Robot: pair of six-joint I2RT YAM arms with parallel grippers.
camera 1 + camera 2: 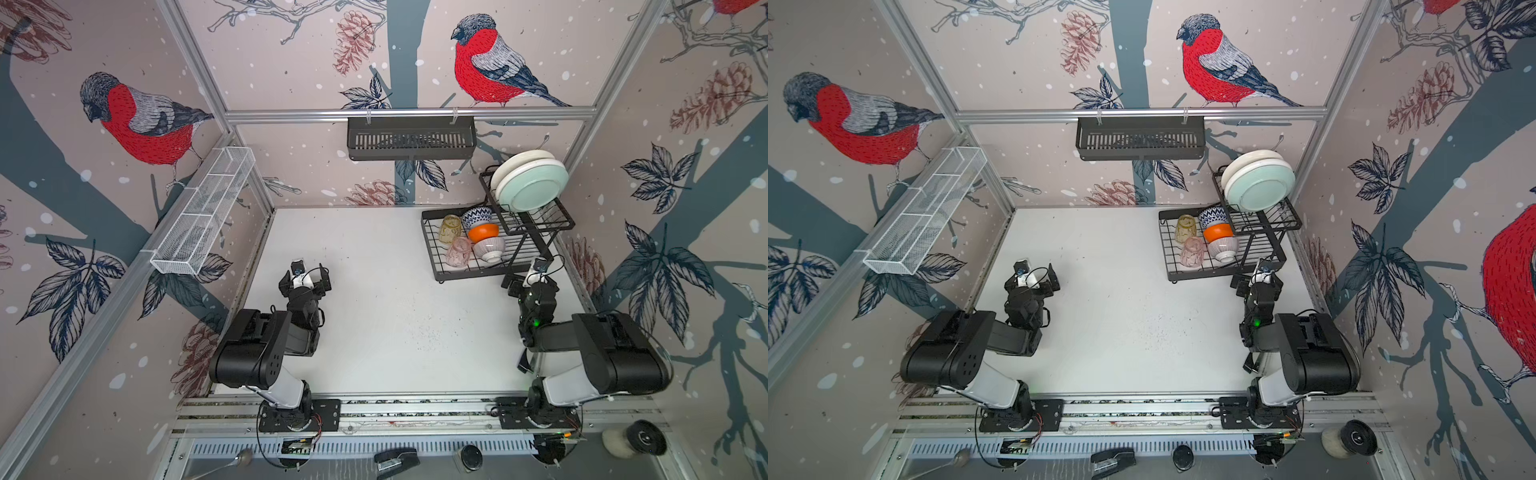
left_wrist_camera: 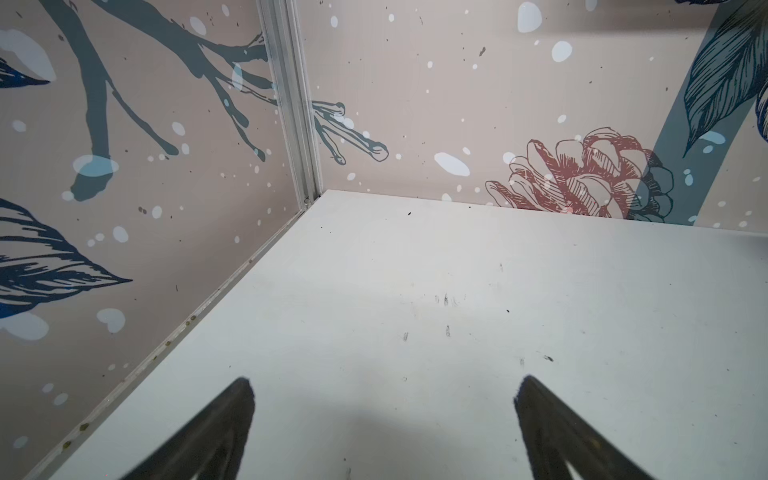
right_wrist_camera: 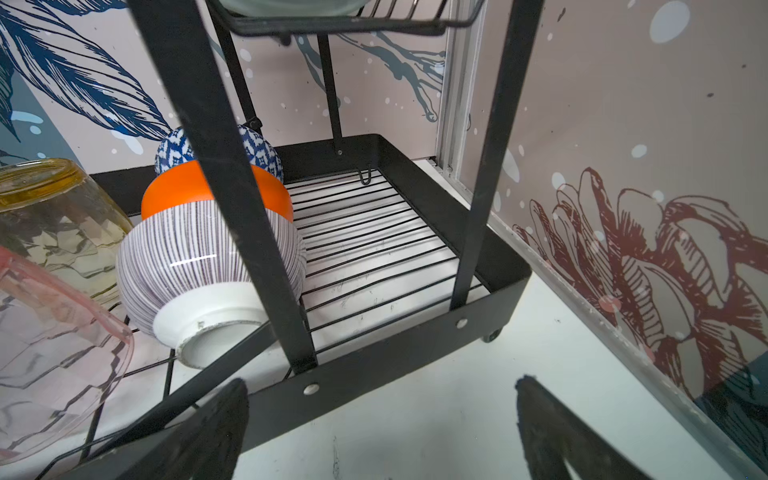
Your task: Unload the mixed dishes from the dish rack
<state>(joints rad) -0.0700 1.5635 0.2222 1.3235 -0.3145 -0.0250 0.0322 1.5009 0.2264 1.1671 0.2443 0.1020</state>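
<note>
Our right gripper (image 3: 382, 384) hangs with its jaws spread and empty. The front rim of the two-tier black wire dish rack (image 3: 415, 332) is just ahead of them. Past the rim, left of the jaws, the white ribbed ceramic bowl (image 3: 199, 253) lies tipped with its foot toward us, behind a slanting rack post. We should sidestep that post before closing on the foot. The glossy orange bowl (image 3: 174, 187) nests behind. Our left gripper (image 2: 384, 380), likewise released, hovers well apart.

Orange bowl (image 3: 174, 189), blue-patterned bowl (image 3: 176, 147), striped white bowl (image 3: 183, 253), perhaps mint plate (image 1: 534, 187)
</note>
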